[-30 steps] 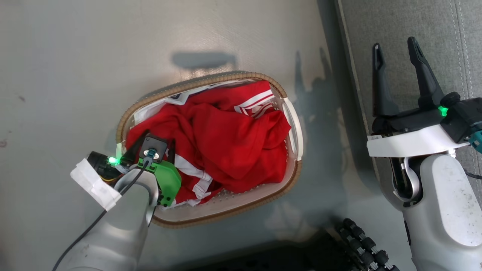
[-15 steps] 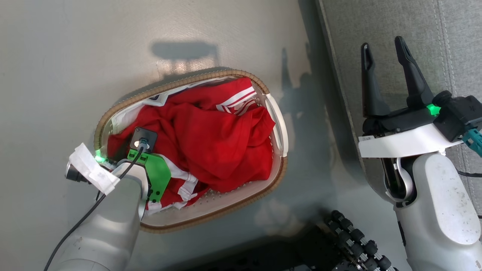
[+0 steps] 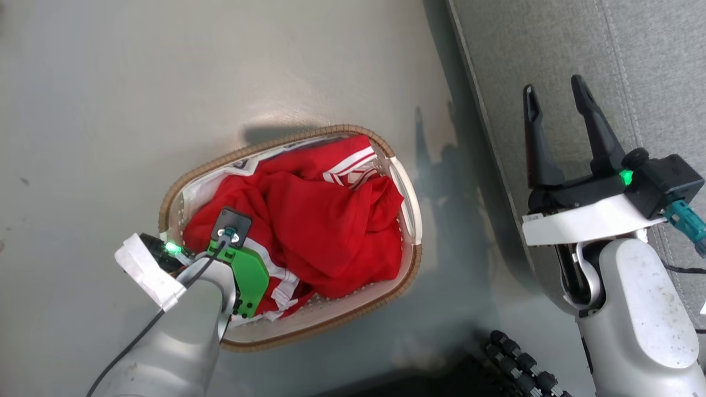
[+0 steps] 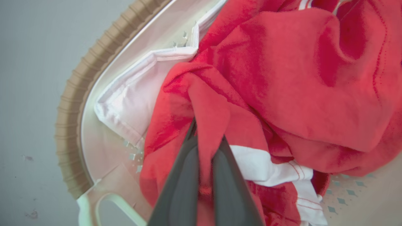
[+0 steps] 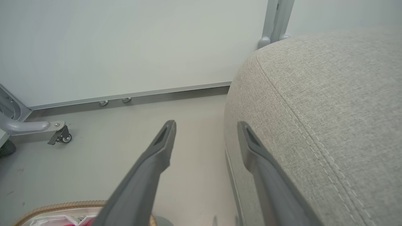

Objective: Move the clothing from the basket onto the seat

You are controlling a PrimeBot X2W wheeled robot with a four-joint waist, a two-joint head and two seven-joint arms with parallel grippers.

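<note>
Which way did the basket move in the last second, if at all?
No. The basket keeps its gap to the seat edge in the head view; the camera moved.

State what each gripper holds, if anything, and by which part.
The left gripper pinches a raised fold of the clothing; the right gripper holds nothing.

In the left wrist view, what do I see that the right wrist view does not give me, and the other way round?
Left wrist view: the left gripper shut on a fold of the red clothing, with the white liner beside the fold.
Right wrist view: the open right gripper, the grey seat with its stitched seam, a wall and a caster wheel.
Shared: the brown rim of the basket, some red clothing inside it, and the grey floor.
</note>
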